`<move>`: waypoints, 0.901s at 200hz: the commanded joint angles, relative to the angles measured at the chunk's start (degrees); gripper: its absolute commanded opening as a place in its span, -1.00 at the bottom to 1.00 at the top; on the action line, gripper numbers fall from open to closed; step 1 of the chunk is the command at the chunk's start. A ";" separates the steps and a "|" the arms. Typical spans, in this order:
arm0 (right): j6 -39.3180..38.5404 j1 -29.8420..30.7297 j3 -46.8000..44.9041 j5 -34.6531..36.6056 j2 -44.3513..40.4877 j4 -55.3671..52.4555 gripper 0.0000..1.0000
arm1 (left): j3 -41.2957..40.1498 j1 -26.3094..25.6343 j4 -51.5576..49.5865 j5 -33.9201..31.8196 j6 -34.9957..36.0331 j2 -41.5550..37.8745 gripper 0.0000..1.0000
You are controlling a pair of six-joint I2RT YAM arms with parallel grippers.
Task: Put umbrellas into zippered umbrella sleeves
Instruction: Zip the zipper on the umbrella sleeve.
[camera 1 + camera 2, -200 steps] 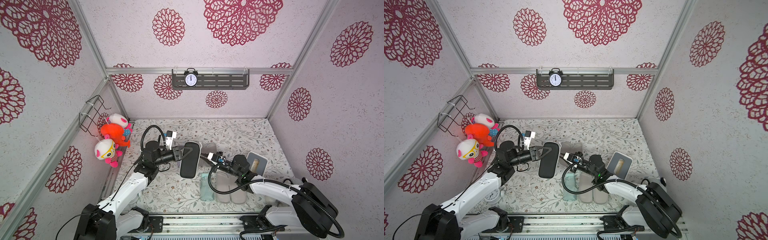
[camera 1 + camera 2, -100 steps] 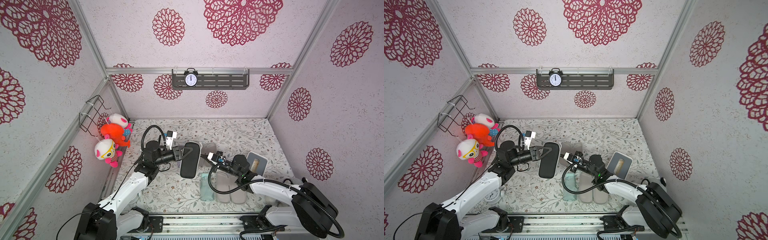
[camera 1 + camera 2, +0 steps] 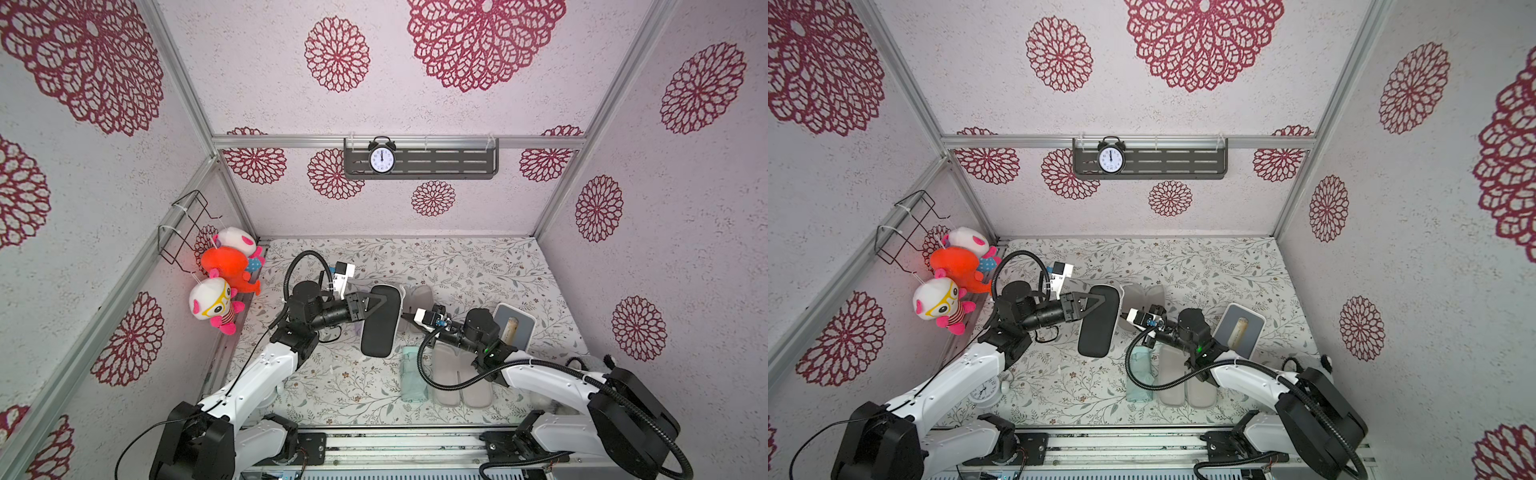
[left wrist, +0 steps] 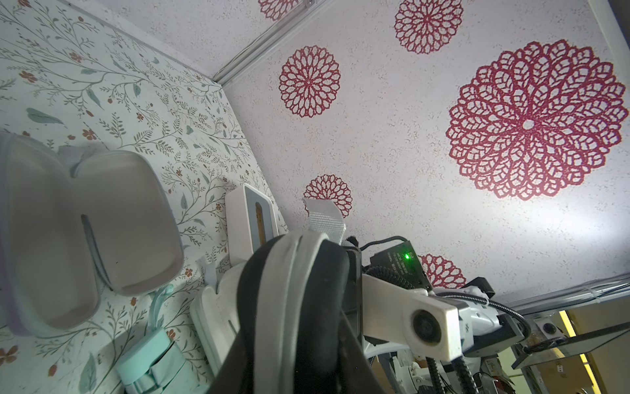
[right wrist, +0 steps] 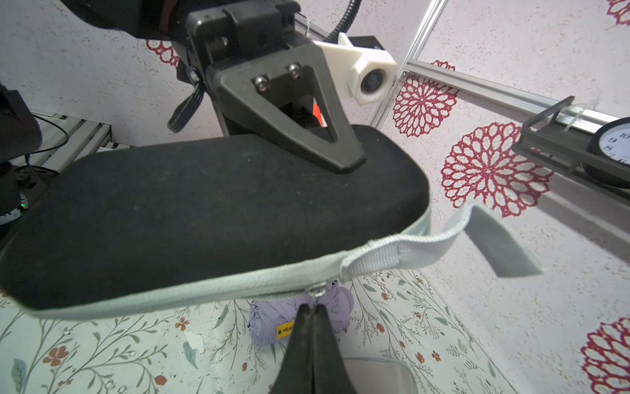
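Right jaws pinching black sleeve [image 5: 204, 211] zipper pull [image 5: 318, 292], wrist view only

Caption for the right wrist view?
Right claw pinches the zipper pull of the black sleeve that the left claw holds.

Pale, rough-textured walls [image 3: 498, 208] printed with crimson flower medallions [image 3: 484, 39] close the cell on three sides, joined by aluminium profiles [image 3: 291, 141]. In both top views, at 12 o'clock, a dark grey slotted shelf [image 3: 453, 170] on the back wall carries a black twin-bell alarm clock [image 3: 381, 160]. At 9 o'clock a black wire basket [image 3: 183, 228] hangs on the side wall, plush toys [image 3: 226, 266] just below it. The table cover [image 3: 478, 266] shows leafy sprigs and small flowers. Light is soft and even.
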 commanded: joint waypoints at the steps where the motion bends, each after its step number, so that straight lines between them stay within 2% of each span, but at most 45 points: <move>1: -1.13 0.94 0.48 -3.74 -0.88 -1.33 -1.00 | 2.74 0.37 6.45 -0.31 -1.17 -0.23 -1.00; 75: -1.53 4.98 -0.08 -4.28 -1.49 -5.56 -1.00 | 3.33 0.70 6.70 -0.51 -0.76 0.46 -1.00; 180: 0.88 10.88 -2.93 0.69 -3.53 -7.65 -1.00 | 2.91 3.04 5.36 -2.17 0.10 0.52 -1.00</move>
